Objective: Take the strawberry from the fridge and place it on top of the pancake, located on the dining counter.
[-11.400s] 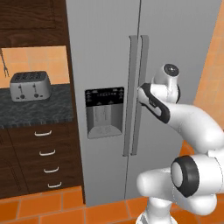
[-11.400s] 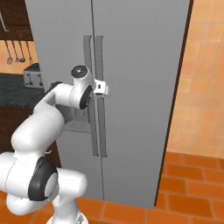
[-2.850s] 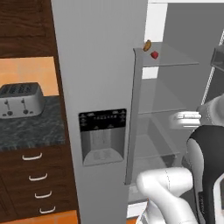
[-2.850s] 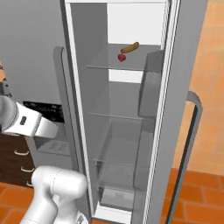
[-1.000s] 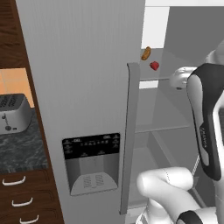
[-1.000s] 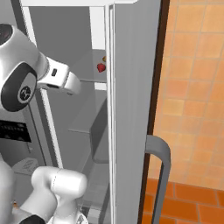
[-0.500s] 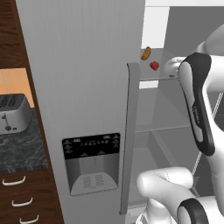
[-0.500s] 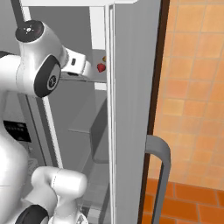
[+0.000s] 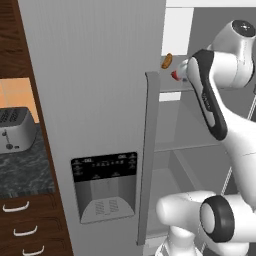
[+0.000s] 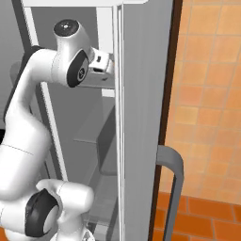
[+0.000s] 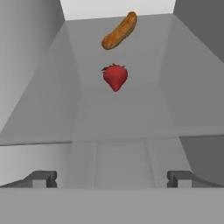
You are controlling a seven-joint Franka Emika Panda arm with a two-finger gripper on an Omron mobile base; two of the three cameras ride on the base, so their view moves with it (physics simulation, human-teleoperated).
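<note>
Left base view: the white arm's wrist covers most of the strawberry (image 9: 175,75), leaving a red sliver beside the orange-brown food item (image 9: 167,61) on a glass shelf (image 9: 172,90) inside the open fridge (image 9: 100,100); a toaster (image 9: 15,131) sits on the black counter (image 9: 25,167). In the right base view the fridge door edge (image 10: 136,117) hides the claw. The hand view shows the strawberry (image 11: 115,77) whole on the shelf, apart from the claw (image 11: 112,179), whose fingertips (image 11: 41,178) stand spread wide, holding nothing.
</note>
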